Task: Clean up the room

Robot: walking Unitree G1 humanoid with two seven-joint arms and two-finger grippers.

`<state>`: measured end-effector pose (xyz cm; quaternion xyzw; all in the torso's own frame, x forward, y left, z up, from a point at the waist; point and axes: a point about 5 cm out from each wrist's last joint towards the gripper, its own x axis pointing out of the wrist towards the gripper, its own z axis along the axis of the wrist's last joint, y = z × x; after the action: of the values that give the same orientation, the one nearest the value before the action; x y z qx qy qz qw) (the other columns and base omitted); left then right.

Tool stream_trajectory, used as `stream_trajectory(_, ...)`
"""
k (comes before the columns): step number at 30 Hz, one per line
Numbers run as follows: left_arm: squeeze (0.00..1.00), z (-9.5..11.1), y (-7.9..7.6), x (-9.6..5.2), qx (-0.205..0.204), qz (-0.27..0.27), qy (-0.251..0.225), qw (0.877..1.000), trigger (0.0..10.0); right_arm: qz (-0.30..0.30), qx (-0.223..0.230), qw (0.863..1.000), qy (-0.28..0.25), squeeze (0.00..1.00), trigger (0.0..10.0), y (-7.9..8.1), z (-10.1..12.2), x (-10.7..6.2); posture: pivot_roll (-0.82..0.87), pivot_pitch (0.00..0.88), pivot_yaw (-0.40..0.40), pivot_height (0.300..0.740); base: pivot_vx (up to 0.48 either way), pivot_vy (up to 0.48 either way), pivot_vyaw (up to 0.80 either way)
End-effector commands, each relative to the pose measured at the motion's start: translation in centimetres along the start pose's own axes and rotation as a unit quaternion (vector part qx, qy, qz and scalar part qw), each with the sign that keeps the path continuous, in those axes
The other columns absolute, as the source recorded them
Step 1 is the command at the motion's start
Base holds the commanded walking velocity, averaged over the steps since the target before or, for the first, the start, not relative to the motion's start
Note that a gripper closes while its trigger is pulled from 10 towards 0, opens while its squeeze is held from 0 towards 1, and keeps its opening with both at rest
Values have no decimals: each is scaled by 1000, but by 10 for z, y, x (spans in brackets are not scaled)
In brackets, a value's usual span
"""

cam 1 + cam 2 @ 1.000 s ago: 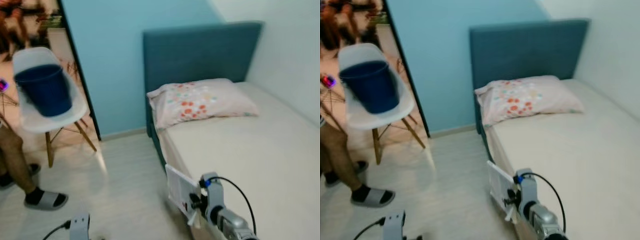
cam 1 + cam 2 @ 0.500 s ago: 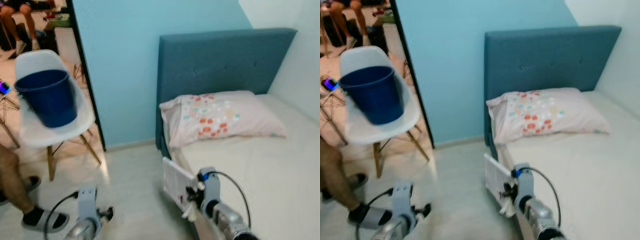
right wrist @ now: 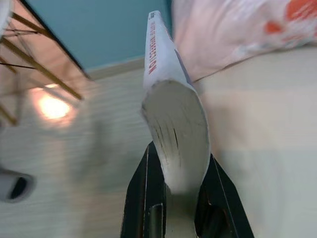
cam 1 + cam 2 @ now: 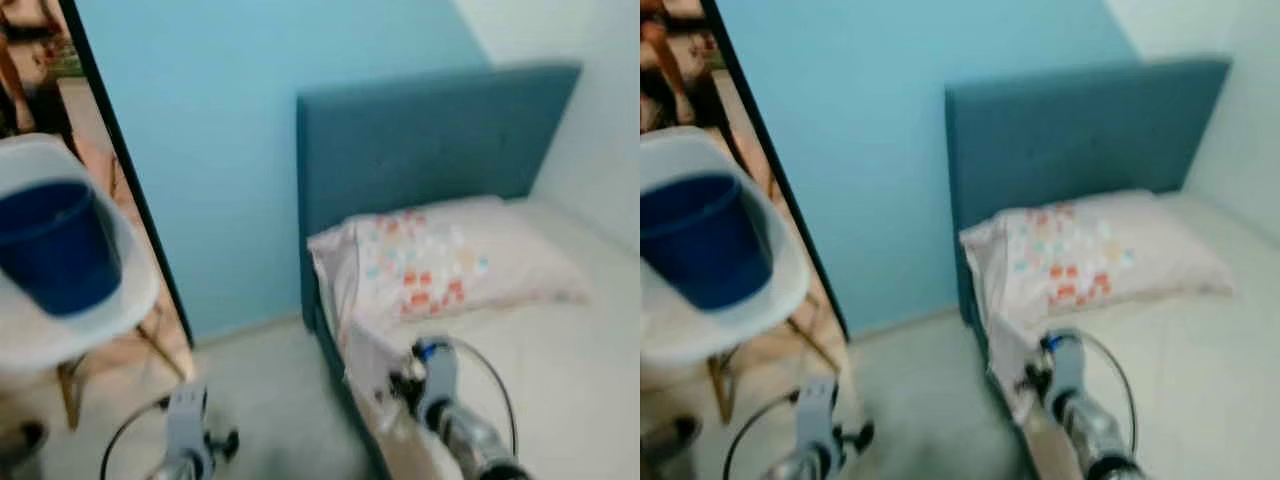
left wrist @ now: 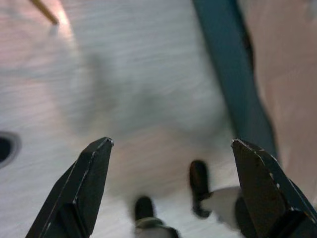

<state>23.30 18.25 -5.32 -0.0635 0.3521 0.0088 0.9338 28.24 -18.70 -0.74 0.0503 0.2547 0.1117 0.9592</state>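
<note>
My right gripper is shut on a white book with red lettering on its spine. In the head views I see that book held upright at the bed's left edge, just below the flowered pillow. My left gripper hangs open over the pale floor with nothing between its fingers, and its wrist shows low at the left. A blue bucket sits on a white chair at the far left.
The bed with a teal headboard fills the right side, against a light blue wall. A doorway edge stands left of it. Pale wood floor lies between chair and bed.
The camera has shifted and blurred; the chair and bucket now sit further left and lower. The book stays in the right gripper, now closer under the pillow. The left arm stays low.
</note>
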Motion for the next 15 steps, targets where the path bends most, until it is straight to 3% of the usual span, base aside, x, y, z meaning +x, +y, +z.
stream_trajectory(1,0,-13,8,-4,-3,12,22,1000,10000,16,7,1000,-8,0,10000,11,1,4,-65,0,-32,740,0,0,0)
stream_trajectory(7,0,-15,3,-4,13,-3,29,999,10000,-10,14,1000,-8,0,10000,4,4,4,-65,0,-33,740,0,-392,0)
stream_trajectory(15,0,-4,-4,-1,0,-17,3,1000,10000,-22,37,999,-15,0,10000,1,5,3,-69,0,-31,740,0,0,0)
